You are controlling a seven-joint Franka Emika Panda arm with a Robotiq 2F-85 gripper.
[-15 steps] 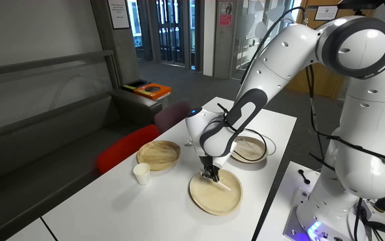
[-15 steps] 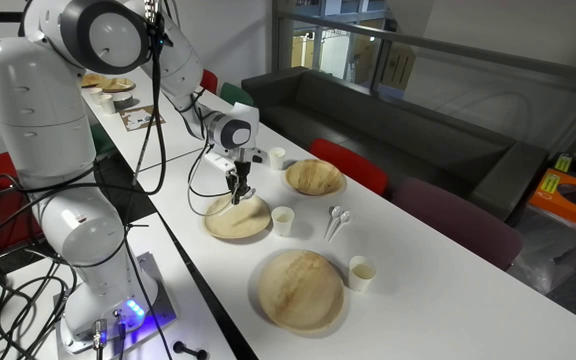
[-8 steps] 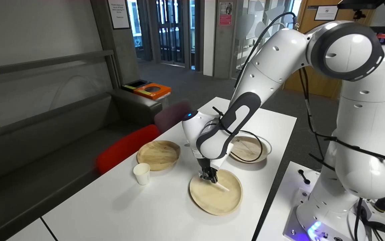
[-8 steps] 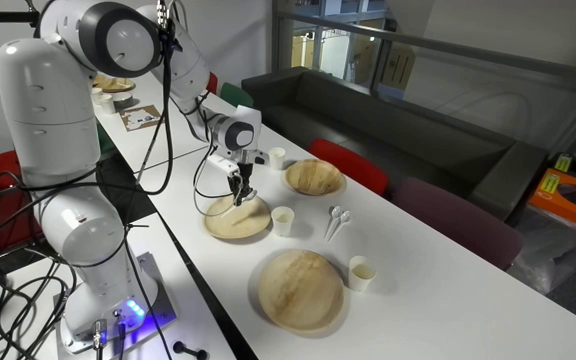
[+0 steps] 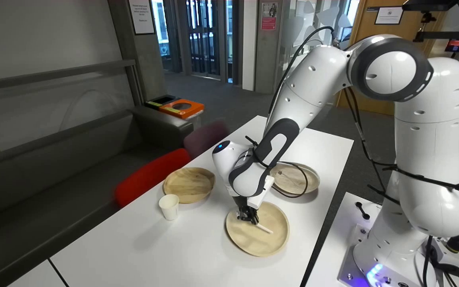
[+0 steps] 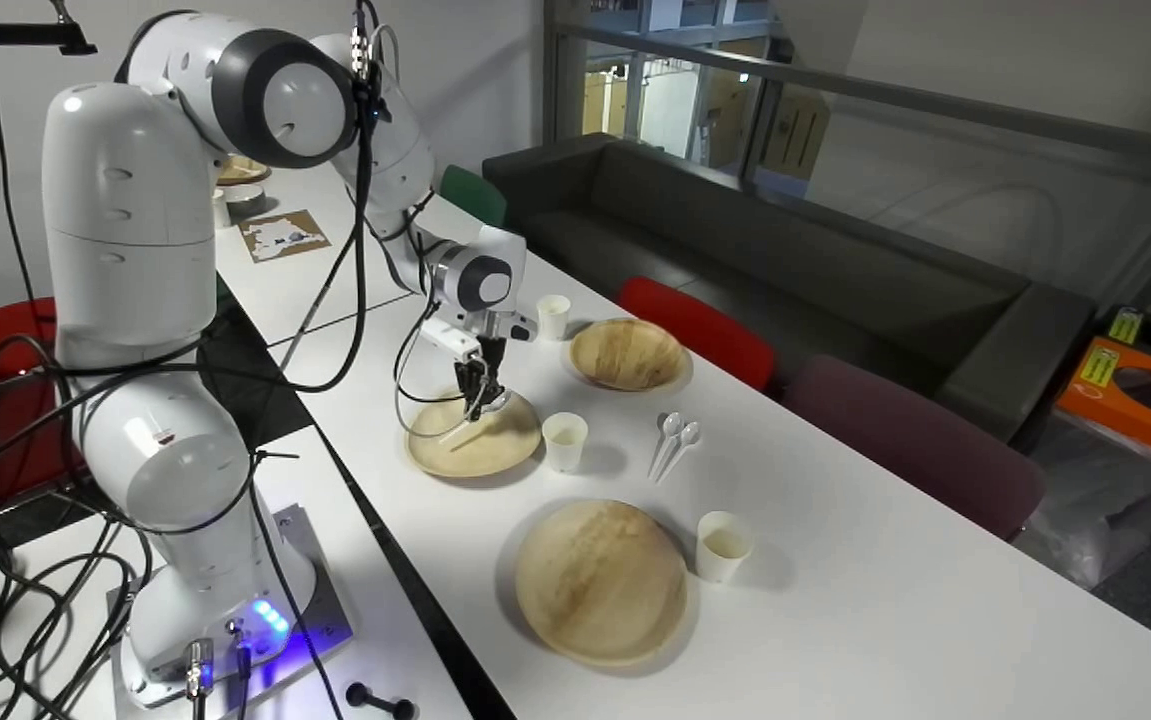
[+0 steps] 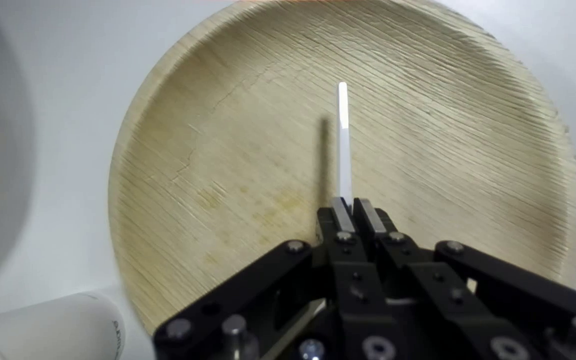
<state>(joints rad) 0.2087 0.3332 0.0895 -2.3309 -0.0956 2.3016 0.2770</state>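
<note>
Because the spoon (image 7: 344,155) looks like thin white plastic, I suppose that it is very light, rather stiff along its length, and smooth enough to turn in a weak grip. It may also bend or snap if it is pressed hard at the narrow part, so a gentle but sure hold seems right. The best place to take it is, in my judgement, the handle, near the point where the weight is balanced. As for the fingers (image 7: 371,216), they are almost together, with only a thin gap, and they hold the spoon in this gap: in the wrist view the handle sticks out on one side, and in an exterior view the round end (image 6: 498,402) shows on the opposite side. The handle is over the plate (image 7: 207,155), inside its rim; the shadow (image 7: 323,160) of the handle lies apart from it, so I judge that this part does not touch the plate. Just beside the plate stands a white cup (image 6: 565,446), and other spoons (image 6: 673,424) lie on the worktop (image 6: 835,560), well apart from the fingers.
</note>
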